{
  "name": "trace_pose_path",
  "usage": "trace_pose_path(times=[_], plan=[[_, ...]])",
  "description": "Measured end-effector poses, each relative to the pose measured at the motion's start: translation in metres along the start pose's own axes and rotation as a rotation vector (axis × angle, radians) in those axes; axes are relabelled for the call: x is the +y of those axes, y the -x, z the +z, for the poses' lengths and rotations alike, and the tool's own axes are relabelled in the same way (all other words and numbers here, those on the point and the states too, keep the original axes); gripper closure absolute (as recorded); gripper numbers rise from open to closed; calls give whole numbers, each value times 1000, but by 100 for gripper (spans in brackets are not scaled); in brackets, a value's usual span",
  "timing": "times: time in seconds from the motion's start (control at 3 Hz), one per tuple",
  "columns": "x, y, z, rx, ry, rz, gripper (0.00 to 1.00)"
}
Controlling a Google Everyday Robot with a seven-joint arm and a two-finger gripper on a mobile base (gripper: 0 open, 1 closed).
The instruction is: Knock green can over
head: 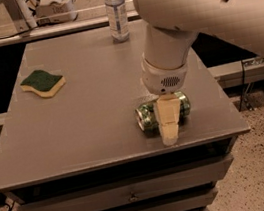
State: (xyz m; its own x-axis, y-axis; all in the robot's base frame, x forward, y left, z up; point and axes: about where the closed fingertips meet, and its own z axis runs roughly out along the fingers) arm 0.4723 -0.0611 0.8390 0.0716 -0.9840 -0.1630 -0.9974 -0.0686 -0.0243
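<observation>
- Lying on its side, the green can (146,116) rested on the grey table (101,133), toward the front right corner, its length running left to right.
- Down from above came the white arm (190,1), and the gripper (169,130) hung right at the can, its pale tip crossing in front of the can's middle and reaching to the tabletop.
- Open or closed? I could not tell from this angle; only 1 pale face of the gripper showed.
- Well apart, near the left edge, sat a green and yellow sponge (43,83), flat on the table.
- At the far edge stood 1 clear plastic bottle (116,10), upright, well away from the can.
- Below the tabletop ran drawer fronts (133,196) with small knobs.
</observation>
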Motion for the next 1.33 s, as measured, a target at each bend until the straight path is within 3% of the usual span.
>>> trace_pose_path(times=[0.67, 1.33], plan=[[0, -5, 3, -31, 26, 20, 0], [-16, -38, -11, -219, 57, 128, 0]])
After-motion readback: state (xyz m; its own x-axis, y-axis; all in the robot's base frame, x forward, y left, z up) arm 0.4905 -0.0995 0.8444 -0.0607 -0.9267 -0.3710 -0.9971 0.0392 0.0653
